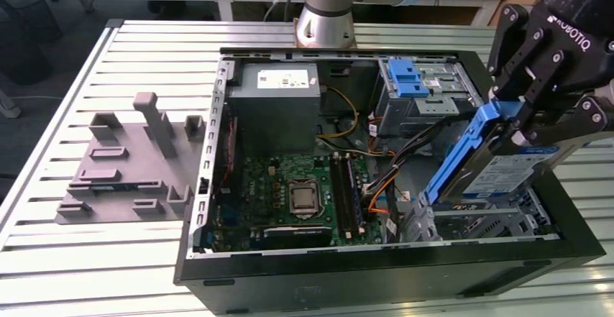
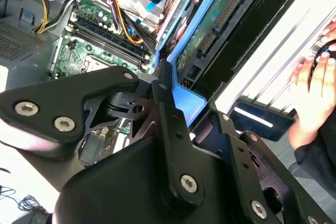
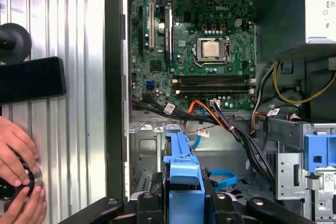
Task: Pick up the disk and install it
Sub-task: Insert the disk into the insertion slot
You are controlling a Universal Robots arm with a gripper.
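Exterior view: clamps the disk (image 1: pixel 499 173) between clenched gripper (image 1: pixel 533 124) jaws, hangs it just beneath, tilted on edge, long axis slanting down toward the drive cage (image 1: pixel 489 220) inside the open computer case (image 1: pixel 384 256).

Open black PC case (image 1: pixel 384 277) on slatted metal table (image 1: pixel 57 252); inside: green motherboard (image 1: pixel 264 180), CPU socket (image 1: pixel 303 198), grey power supply (image 1: pixel 278 112), blue latch (image 1: pixel 405 76). Grey fixture block (image 1: pixel 125 166) outside case, exterior view's left. Dark phone (image 3: pixel 31 80) flat on slats
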